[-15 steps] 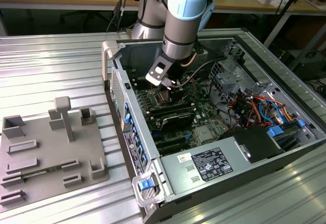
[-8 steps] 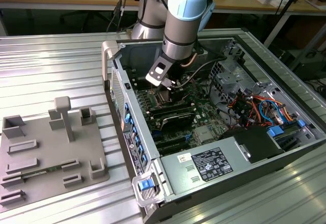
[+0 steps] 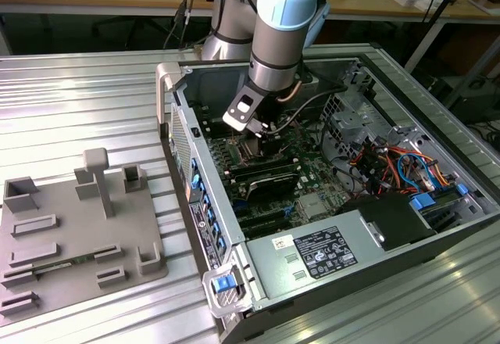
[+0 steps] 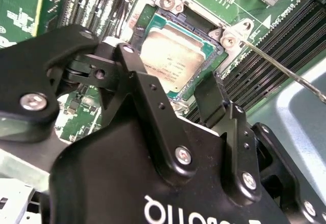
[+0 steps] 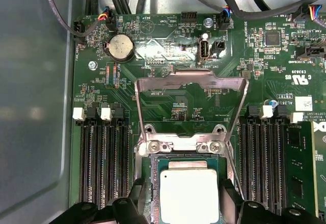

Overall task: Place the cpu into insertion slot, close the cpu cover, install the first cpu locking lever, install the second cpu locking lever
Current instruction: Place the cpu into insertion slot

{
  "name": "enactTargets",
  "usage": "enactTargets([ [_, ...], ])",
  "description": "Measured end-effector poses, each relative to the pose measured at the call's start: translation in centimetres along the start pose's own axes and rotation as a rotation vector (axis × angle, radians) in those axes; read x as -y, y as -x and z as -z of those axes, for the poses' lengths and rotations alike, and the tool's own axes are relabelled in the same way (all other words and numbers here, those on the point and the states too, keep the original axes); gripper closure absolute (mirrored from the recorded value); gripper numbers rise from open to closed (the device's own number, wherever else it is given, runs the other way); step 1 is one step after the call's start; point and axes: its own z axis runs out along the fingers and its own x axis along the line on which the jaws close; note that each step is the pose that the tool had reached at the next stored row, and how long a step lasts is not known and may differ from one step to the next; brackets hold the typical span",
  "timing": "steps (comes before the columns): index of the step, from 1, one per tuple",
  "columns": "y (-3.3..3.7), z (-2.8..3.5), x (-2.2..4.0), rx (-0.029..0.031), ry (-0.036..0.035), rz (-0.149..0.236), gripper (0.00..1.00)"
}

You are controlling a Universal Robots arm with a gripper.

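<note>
1. Gripper (image 4: 167,67) fingers (image 4: 133,74) are spread apart, one either side of the chip.
2. The cpu (image 5: 189,196) sits flat in the insertion slot (image 5: 181,145), right between them.
3. The cpu cover (image 5: 191,80) is flipped up open, just past the fingertips.

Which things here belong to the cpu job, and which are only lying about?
Belong to the job:
cpu, lying in the insertion slot
cpu cover, swung open
locking lever
gripper, open around the cpu

Only lying about:
memory slots
coin battery
power supply
grey parts tray, at the exterior view's left
</note>
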Motion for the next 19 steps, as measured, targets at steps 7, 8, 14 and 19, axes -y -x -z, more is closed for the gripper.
enactTargets([
  [7, -0.02, -0.03, -0.01, -0.0006, 0.0004, -0.012, 0.39],
  [8, -0.02, -0.03, -0.01, 0.0000, 0.0004, -0.020, 0.39],
  [14, -0.03, -0.04, -0.02, 0.0056, -0.0002, -0.089, 0.39],
  [19, -0.03, -0.04, -0.05, 0.0056, -0.0002, -0.087, 0.39],
])
